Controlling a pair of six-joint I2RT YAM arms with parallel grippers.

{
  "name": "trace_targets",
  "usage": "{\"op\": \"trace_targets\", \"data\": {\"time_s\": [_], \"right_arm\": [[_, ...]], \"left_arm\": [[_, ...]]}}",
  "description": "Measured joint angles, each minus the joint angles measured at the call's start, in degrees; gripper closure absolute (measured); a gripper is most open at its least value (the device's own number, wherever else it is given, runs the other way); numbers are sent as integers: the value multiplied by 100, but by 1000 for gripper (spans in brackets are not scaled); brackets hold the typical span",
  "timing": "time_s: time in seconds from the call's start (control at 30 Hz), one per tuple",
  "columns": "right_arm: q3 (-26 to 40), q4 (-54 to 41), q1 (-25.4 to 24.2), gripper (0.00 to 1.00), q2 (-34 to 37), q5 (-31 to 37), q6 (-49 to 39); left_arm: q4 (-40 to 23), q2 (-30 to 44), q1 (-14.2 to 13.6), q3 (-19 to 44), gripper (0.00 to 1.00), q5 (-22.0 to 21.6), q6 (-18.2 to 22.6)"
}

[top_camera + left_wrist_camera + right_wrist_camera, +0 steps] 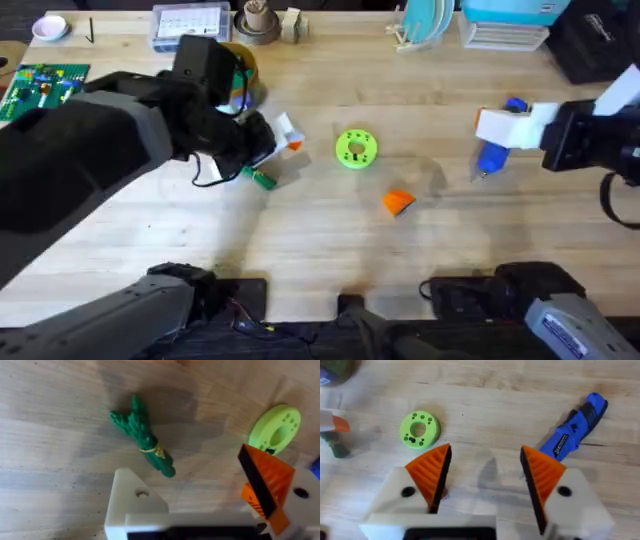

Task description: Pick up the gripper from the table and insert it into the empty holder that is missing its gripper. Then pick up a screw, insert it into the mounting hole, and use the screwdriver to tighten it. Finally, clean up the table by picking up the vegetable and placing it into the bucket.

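At the left of the table, the left gripper (272, 148) hangs low over the wood just above the vegetable (262, 179), a small green piece lying flat on the table and touched by nothing. In the left wrist view one white finger block (131, 505) carries no orange pad while the other finger (265, 487) does, and the two stand spread apart with nothing between them. Behind that arm, the bucket (243, 72) shows a yellow rim, mostly hidden by the wrist. Near the middle sits a lime-green disc with holes (356, 148), and just right and nearer lies an orange wedge alone on the table. Farther right, the blue screwdriver (494, 148) lies on the wood, partly under the right gripper (485, 480), whose orange pads are wide apart and hold nothing.
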Motion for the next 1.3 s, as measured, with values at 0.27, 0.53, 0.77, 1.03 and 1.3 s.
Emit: {"op": "trace_targets", "data": {"time_s": [0.27, 0.53, 0.77, 1.03, 1.3], "right_arm": [[0, -2, 0, 133, 0, 0, -101], [0, -7, 0, 132, 0, 2, -260], [2, -101, 0, 133, 0, 2, -262], [2, -237, 0, 133, 0, 2, -264], [2, -236, 0, 135, 0, 2, -266]], "left_arm": [[-8, 347, 0, -94, 699, -76, -223], [-12, 225, 0, -94, 997, 70, -45], [-192, -709, -2, -94, 998, 303, 337], [-279, -2578, -2, -94, 259, 989, 1376], [80, -4108, -2, -94, 6, 1186, 2373]]}}
